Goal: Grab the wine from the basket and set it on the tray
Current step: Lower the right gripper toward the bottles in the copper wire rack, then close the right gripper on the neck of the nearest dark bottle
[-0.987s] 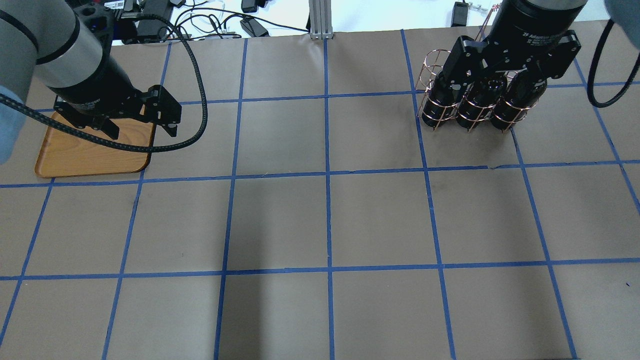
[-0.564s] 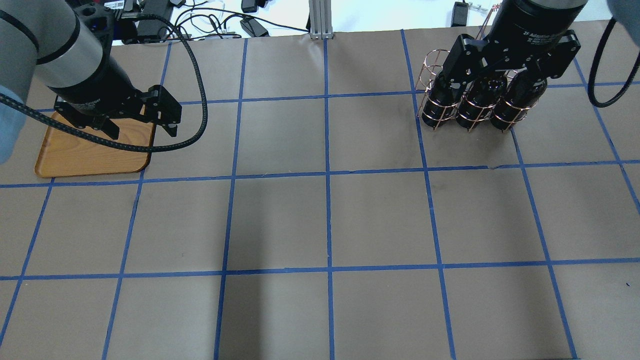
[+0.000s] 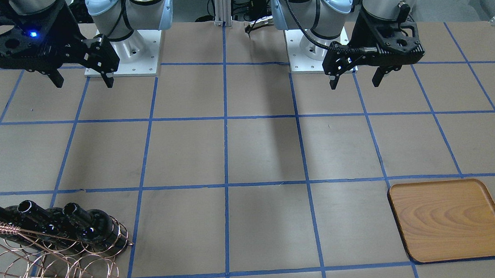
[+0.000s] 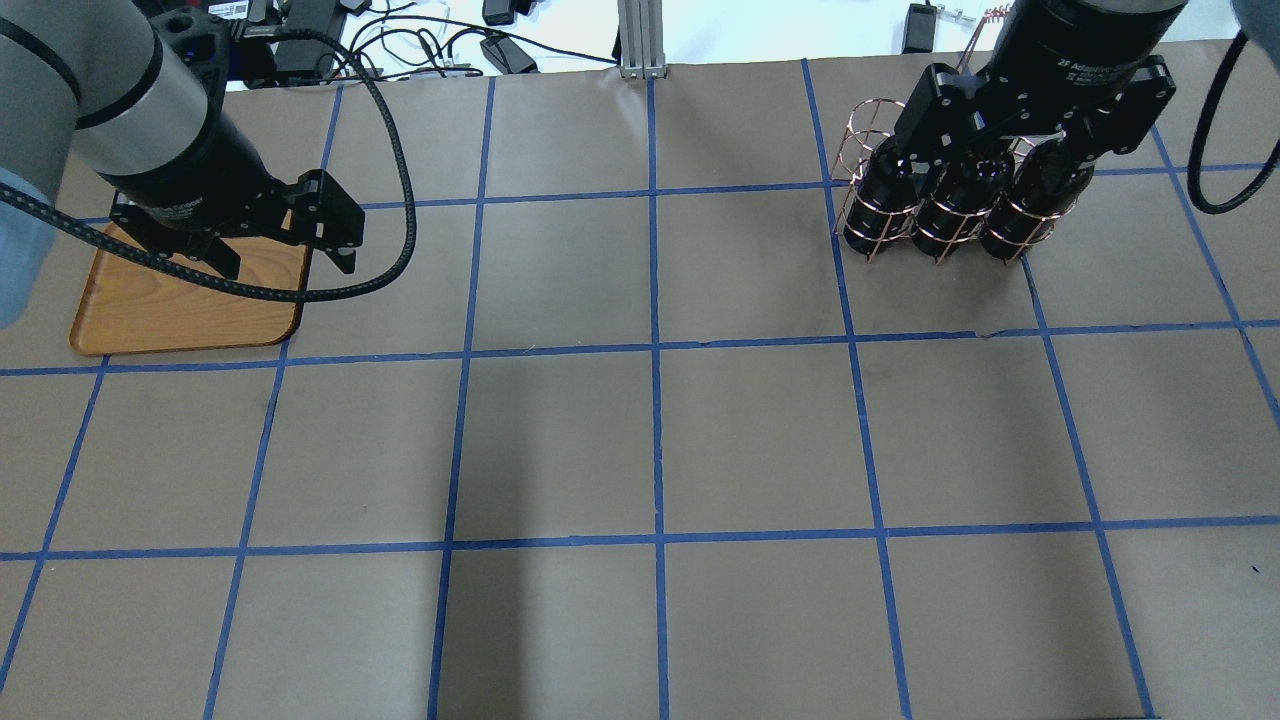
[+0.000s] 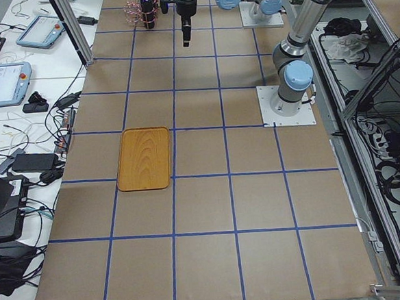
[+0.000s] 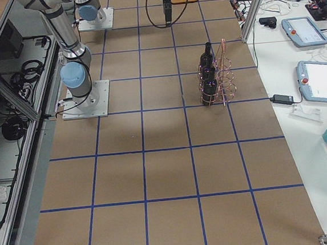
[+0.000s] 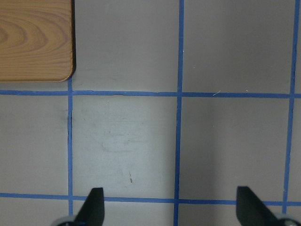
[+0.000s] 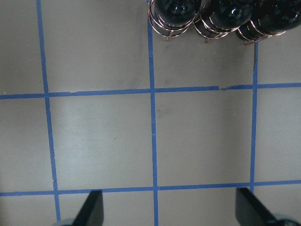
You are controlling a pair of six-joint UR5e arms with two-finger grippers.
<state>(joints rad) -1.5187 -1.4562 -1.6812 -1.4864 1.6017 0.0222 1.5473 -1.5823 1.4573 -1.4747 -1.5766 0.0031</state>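
In the wire basket (image 4: 862, 125) at the table's far right, all three bottles of wine (image 4: 950, 210) stand untouched, well apart from the bare tray (image 3: 447, 220). Over the last second the right claw (image 3: 83, 79), spread wide and empty, has barely moved, high on the basket's near side. The left claw (image 3: 355, 82), equally spread and empty, has stayed near the tray. Likely lining up; no grasp yet.

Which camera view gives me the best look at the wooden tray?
The exterior front-facing view: the tray lies whole, large and uncovered, grain clear. Exterior left shows it whole but small. Overhead, the left end effector covers its far part. The left wrist view catches one corner; the right wrist view, none.
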